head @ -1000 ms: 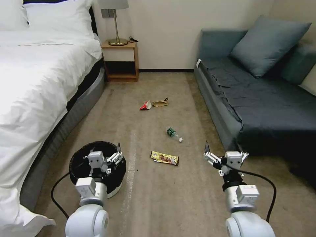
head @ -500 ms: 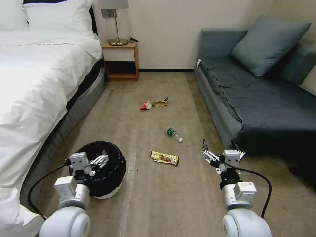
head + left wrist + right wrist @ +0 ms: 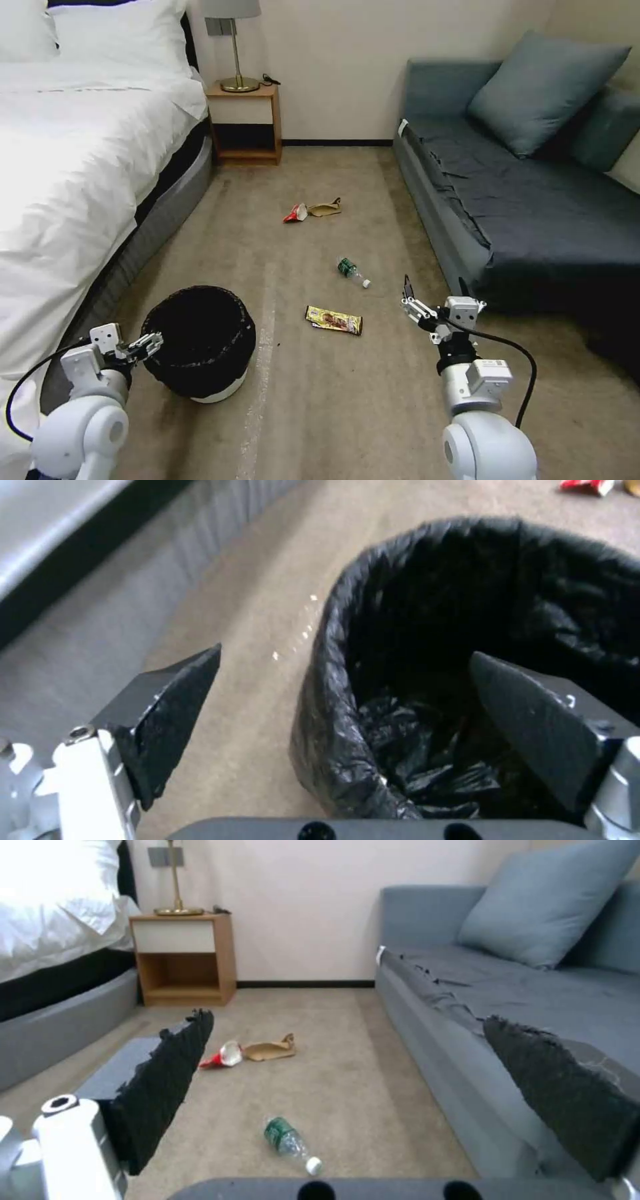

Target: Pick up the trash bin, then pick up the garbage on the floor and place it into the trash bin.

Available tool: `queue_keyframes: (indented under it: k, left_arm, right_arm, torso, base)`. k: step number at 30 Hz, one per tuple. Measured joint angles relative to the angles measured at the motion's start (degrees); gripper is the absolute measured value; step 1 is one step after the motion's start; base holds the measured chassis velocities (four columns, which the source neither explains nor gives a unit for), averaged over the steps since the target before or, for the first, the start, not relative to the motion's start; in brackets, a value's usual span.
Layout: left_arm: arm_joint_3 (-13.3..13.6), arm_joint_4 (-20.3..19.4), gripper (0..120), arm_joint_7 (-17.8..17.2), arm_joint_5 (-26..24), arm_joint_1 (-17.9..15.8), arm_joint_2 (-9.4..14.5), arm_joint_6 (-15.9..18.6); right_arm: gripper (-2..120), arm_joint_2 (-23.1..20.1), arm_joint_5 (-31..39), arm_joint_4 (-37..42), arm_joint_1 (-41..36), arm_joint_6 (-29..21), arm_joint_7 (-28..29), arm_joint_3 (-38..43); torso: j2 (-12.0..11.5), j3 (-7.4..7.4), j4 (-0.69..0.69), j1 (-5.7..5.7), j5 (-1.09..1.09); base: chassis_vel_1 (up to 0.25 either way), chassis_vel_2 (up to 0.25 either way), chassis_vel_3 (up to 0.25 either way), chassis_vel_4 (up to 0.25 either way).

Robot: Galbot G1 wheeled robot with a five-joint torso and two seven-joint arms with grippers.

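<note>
The trash bin (image 3: 212, 389), white with a black bag liner (image 3: 400, 630), stands on the carpet near the bed. My left gripper (image 3: 141, 347) is open at the bin's left rim. In the left wrist view the left gripper (image 3: 345, 654) has the rim between its fingers, one over the inside and one outside. The garbage lies farther out: a yellow-brown wrapper (image 3: 333, 321), a clear bottle (image 3: 351, 271) (image 3: 288, 1142), crumpled brown paper (image 3: 325, 209) (image 3: 270, 1050) and a red-white wrapper (image 3: 294, 213) (image 3: 223, 1056). My right gripper (image 3: 433, 297) (image 3: 348, 1019) hangs open and empty, right of the yellow-brown wrapper.
A white bed (image 3: 67, 167) runs along the left and a grey-blue sofa (image 3: 533, 213) along the right. A wooden nightstand (image 3: 243, 123) with a lamp stands at the back wall. The carpet lane between them holds the litter.
My left arm has swung left and back, from over the bin's inside to its left rim. The right gripper has drifted slightly left and forward. The bin and litter have not moved.
</note>
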Motion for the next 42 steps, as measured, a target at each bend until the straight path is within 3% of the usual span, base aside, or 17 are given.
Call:
queue_keyframes:
  k: [12, 25, 30, 42]
  left_arm:
    - [2.2, 10.2, 100, -3.5, -8.4, -9.5, 3.7, 2.0]
    - [4.2, 16.5, 99, -4.5, -11.9, -13.1, 5.1, 3.2]
    - [4.5, 17.4, 92, -4.3, -12.4, -13.6, 5.2, 3.5]
    - [4.7, 19.1, 47, -3.7, -12.3, -14.0, 5.1, 3.7]
  right_arm:
    - [100, 0.0, 0.1, -0.1, 0.1, -0.1, -0.1, 0.2]
    - [100, 0.0, -0.2, 0.1, 0.0, -0.1, -0.2, 0.2]
    - [100, -0.1, -0.3, 0.0, 0.1, -0.1, -0.2, -0.1]
    - [100, -0.1, -0.2, -0.5, 0.5, 0.0, -0.1, -0.5]
  torso:
    - [0.0, 0.0, -0.01, 0.0, 0.01]
    - [0.0, 0.0, 0.0, 0.0, 0.01]
    - [0.0, 0.0, 0.0, 0.0, 0.01]
    - [0.0, -0.01, 0.0, 0.0, 0.04]
  base:
    - [0.0, 0.0, 0.0, 0.0]
    - [0.0, 0.0, 0.0, 0.0]
    - [0.0, 0.0, 0.0, 0.0]
    - [0.0, 0.0, 0.0, 0.0]
